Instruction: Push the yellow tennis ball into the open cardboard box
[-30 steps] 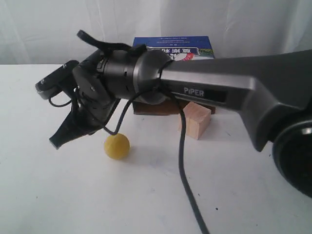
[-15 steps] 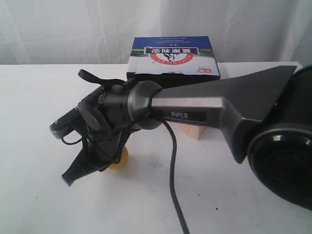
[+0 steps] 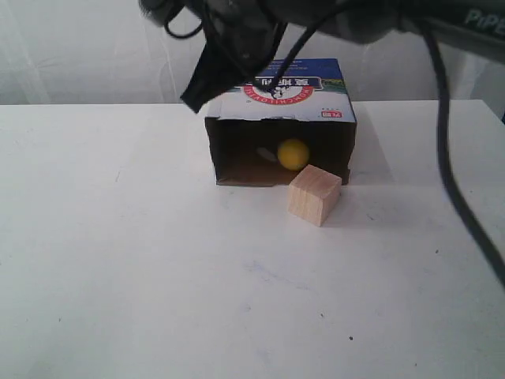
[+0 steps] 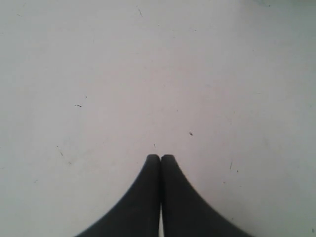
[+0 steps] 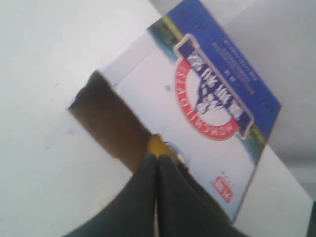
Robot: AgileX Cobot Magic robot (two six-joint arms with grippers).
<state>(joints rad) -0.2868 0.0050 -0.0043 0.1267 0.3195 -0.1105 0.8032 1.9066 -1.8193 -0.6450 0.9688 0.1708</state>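
The yellow tennis ball point(image 3: 293, 154) lies inside the open cardboard box point(image 3: 331, 138), against its dark interior. In the right wrist view the ball point(image 5: 157, 144) peeks out just past the fingertips, below the box's blue printed top point(image 5: 207, 98). My right gripper point(image 3: 192, 99) is shut and empty, raised above the box's front left corner; the right wrist view shows it point(image 5: 158, 157) with both fingers pressed together. My left gripper point(image 4: 160, 157) is shut over bare white table, holding nothing, and is out of the exterior view.
A pale wooden cube point(image 3: 314, 194) stands on the table just in front of the box's right front corner. The right arm and its black cable point(image 3: 454, 181) cross the top and right of the exterior view. White table point(image 3: 158, 276) spreads in front.
The ball has gone from the table in front of the box to inside it. My right arm has risen from low over the table to above the box.
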